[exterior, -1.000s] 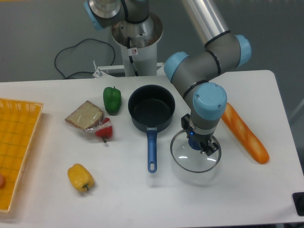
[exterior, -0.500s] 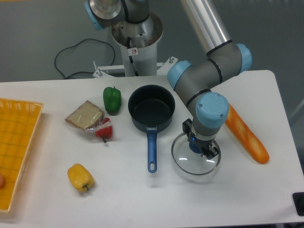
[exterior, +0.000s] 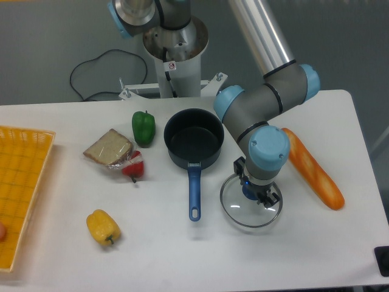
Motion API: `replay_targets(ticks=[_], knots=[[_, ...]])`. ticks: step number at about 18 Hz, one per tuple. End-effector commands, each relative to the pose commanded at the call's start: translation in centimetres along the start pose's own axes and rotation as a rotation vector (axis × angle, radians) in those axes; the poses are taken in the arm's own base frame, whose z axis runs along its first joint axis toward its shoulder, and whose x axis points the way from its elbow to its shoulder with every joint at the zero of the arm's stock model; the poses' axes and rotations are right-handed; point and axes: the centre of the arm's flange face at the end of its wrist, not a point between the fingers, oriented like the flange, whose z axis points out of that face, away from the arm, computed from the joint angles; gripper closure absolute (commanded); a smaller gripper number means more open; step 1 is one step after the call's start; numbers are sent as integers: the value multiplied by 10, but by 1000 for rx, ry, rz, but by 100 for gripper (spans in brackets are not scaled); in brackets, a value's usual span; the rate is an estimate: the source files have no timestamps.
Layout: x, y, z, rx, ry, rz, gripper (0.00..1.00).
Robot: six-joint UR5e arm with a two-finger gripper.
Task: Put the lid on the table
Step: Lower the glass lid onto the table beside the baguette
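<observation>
- The hand (exterior: 256,193) with the lid (exterior: 251,206) sits slightly lower and nearer the front worktop (exterior: 182,255) edge than before
- The arm's wrist (exterior: 265,153) leans further left

Dark saucepan (exterior: 194,140) with blue handle, near the back edge. Green pepper (exterior: 143,126), bread slice (exterior: 109,147) and red pepper (exterior: 134,167) lay leftward. Yellow pepper (exterior: 103,227) toward the front-left. Baguette (exterior: 312,168) along the right edge. Yellow lattice tray (exterior: 21,191) at the left edge.

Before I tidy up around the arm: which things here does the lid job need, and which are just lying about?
Needed:
lid
table
gripper, over the lid's middle

Lying about:
saucepan
green pepper
yellow pepper
red pepper
sandwich
baguette
yellow tray
</observation>
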Motion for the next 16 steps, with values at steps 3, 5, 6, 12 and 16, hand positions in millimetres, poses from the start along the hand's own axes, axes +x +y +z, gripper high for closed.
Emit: replay_targets(ticks=[3, 5, 6, 12, 16], knots=[[0, 0, 1, 0, 0, -2, 43], [0, 0, 4, -1, 5, -1, 43], [0, -1, 5, -1, 6, -1, 42], [0, -6, 10, -3, 15, 4, 40], [0, -7, 15, -4, 20, 6, 40]])
